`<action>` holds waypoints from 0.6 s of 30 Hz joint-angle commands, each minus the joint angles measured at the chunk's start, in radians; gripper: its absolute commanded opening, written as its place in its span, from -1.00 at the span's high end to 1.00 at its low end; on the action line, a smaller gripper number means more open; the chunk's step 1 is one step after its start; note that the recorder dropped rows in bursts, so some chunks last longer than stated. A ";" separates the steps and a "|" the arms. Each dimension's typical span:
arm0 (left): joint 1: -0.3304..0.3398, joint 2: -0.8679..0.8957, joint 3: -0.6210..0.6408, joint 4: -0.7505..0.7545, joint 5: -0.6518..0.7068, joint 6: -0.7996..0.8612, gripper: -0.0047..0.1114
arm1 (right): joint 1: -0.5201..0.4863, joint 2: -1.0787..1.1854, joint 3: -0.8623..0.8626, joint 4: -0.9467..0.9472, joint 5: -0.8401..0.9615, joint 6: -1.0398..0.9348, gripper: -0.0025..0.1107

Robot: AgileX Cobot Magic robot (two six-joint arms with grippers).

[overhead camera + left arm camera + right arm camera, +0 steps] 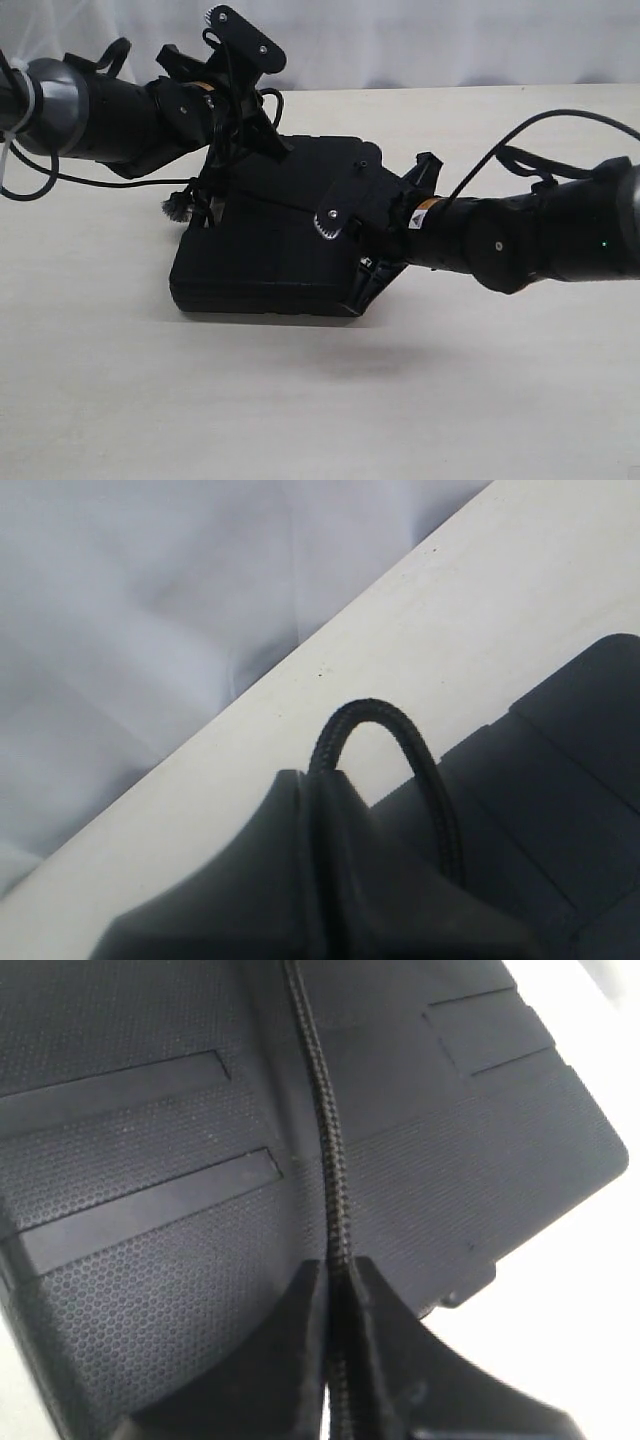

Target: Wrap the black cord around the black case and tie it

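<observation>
Left gripper (312,780): clamped on cord (385,715) at left rear edge of case (270,250) | Case: flat on table (320,400), mid-scene | Cord: runs across case top between grippers | Right gripper (338,1272): clamped on cord over case's right side.

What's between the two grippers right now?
The black cord, running over the black case from left gripper to right gripper; the exterior view shows it.
</observation>
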 commanded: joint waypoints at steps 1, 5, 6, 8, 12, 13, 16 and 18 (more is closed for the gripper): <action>0.001 0.014 -0.005 -0.002 -0.015 -0.009 0.92 | -0.024 -0.009 0.009 0.025 0.008 -0.008 0.88; 0.001 0.023 -0.005 0.001 -0.019 -0.009 0.92 | -0.038 -0.029 0.027 0.025 -0.044 -0.001 0.88; 0.001 0.023 -0.005 0.001 -0.019 -0.009 0.92 | -0.038 -0.036 0.031 0.025 -0.053 0.006 0.88; 0.001 0.023 -0.005 0.001 -0.019 -0.009 0.92 | -0.038 -0.050 0.043 0.025 -0.098 0.031 0.88; 0.001 0.023 -0.005 0.001 -0.016 -0.009 0.92 | -0.038 -0.069 0.066 0.025 -0.166 0.057 0.88; 0.001 0.023 -0.005 0.001 -0.016 -0.009 0.92 | -0.038 -0.071 0.071 0.025 -0.175 0.057 0.88; 0.001 0.021 -0.005 0.001 -0.012 -0.009 0.92 | -0.038 -0.071 0.071 0.025 -0.173 0.057 0.88; 0.001 0.012 -0.005 0.001 -0.001 -0.009 0.92 | -0.038 -0.071 0.071 0.025 -0.168 0.054 0.88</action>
